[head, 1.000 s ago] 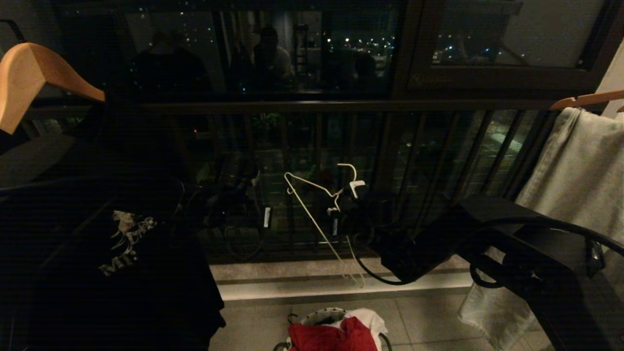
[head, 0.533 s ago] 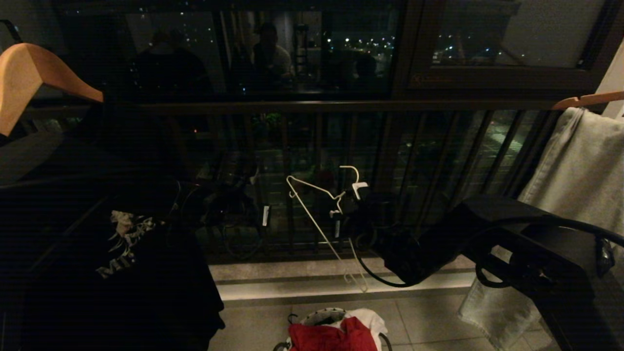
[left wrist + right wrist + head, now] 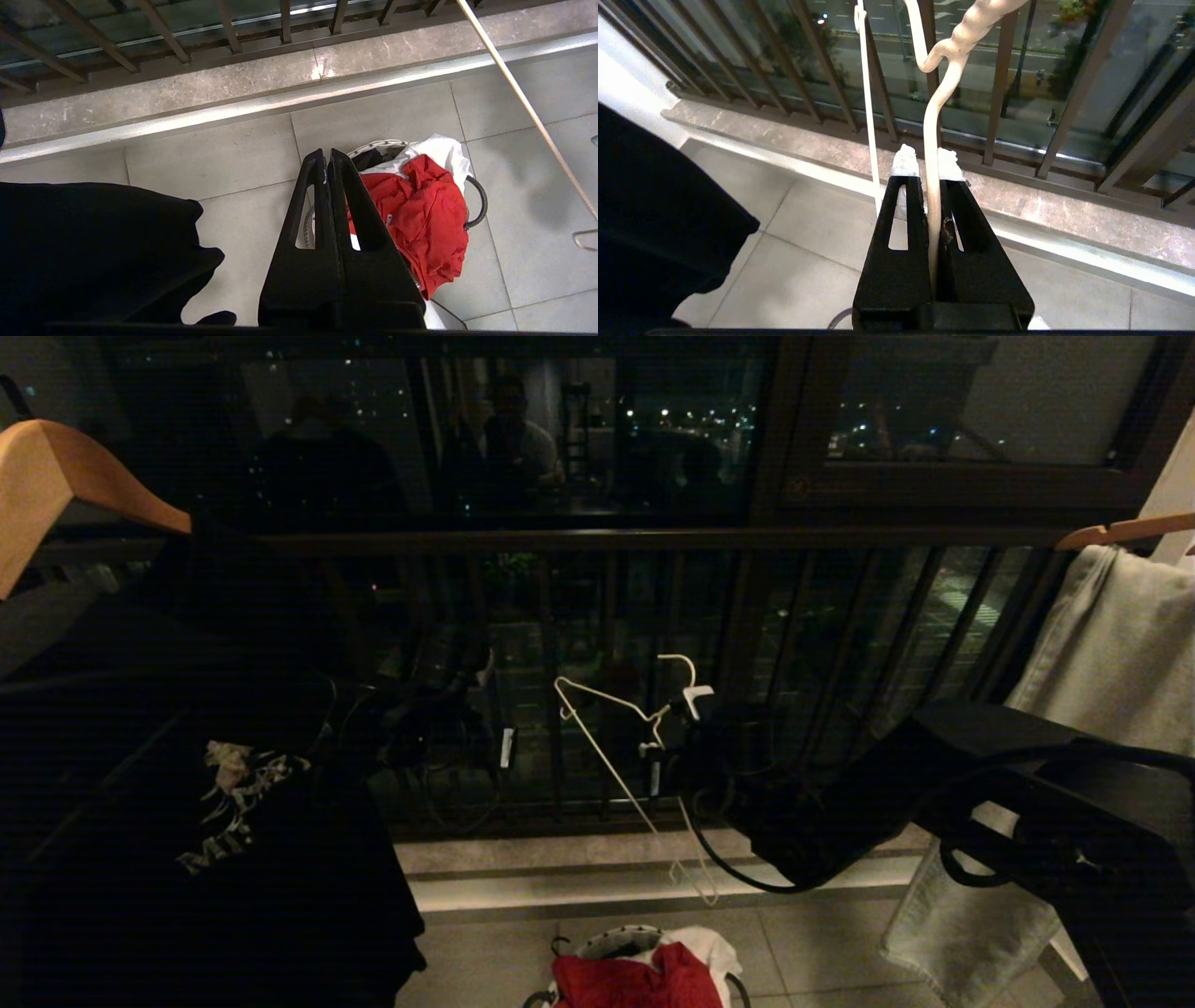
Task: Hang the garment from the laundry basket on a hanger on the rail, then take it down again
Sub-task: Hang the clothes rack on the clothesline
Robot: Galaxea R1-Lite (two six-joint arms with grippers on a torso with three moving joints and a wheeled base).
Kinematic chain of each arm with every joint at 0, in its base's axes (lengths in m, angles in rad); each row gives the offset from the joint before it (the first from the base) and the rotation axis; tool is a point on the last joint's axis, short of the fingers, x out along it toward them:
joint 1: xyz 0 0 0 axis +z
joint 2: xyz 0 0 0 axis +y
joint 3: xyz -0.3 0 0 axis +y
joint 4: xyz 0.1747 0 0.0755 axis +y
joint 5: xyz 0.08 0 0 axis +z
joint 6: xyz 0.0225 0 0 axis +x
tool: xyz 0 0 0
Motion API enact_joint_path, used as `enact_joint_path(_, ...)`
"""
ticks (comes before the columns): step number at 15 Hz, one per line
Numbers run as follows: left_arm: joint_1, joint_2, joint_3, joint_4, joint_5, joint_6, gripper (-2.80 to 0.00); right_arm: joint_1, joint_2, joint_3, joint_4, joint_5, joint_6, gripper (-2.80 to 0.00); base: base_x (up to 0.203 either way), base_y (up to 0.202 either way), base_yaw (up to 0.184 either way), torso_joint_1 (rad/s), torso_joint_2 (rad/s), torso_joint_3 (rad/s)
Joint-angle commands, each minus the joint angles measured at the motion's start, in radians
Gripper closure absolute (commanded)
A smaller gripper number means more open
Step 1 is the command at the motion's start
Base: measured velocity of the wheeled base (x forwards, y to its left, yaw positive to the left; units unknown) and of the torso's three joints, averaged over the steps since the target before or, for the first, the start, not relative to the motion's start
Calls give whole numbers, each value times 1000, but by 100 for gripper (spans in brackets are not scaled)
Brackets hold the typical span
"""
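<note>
You had the right gripper [image 3: 928, 175] clamped on the hanger [image 3: 627, 737], wire pinched between its taped fingertips [image 3: 904, 163] just below the twisted neck; in the head view that gripper [image 3: 674, 723] sat mid-frame in front of the balcony railing [image 3: 579, 538], arm reaching in from the right. The hanger hung tilted, hook up by the gripper, one long side slanting down toward the sill [image 3: 653, 887], a small end hook near the bottom. It wasn't on any rail, just held in the air. Your left gripper [image 3: 328, 156] was closed with nothing in it, fingers pressed flat together, pointing down over the floor tiles [image 3: 224, 154] right above the basket [image 3: 373, 147]. The garment [image 3: 420, 219] lay crumpled in the basket, red cloth spilling over the rim on one side, with a white shirt [image 3: 444, 147] under and beside it. In the head view the basket [image 3: 611, 938] and garment [image 3: 635, 980] sat at the bottom edge, centre, on the floor below the hanger. A black shirt [image 3: 215, 803] with a pale print hung on the left from a wooden hanger [image 3: 56, 476]. A light grey cloth [image 3: 1111, 653] draped on the right from another wooden hanger [image 3: 1120, 530]. In the glass you could see a person's reflection [image 3: 509, 439], dim.
</note>
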Motion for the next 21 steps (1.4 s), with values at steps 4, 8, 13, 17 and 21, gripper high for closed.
enact_joint_path(4,-1,-36,6,76,39,40,0,-9,-134,211,-48,-21,0,0,0,0,0,0,0,0)
enact_joint_path(8,-10,-97,73,90,55,104,0,-9,-248,404,-121,-60,-3,0,0,0,0,0,0,0)
enact_joint_path(13,-15,-212,121,94,56,127,0,-9,-494,575,-136,-135,-53,0,0,0,0,0,0,0)
enact_joint_path(17,-22,-314,187,87,57,193,0,-9,-703,678,-126,-224,-126,0,0,0,0,0,0,0)
enact_joint_path(21,-21,-352,204,85,57,202,0,-9,-940,679,19,-252,-209,0,0,0,0,0,0,0)
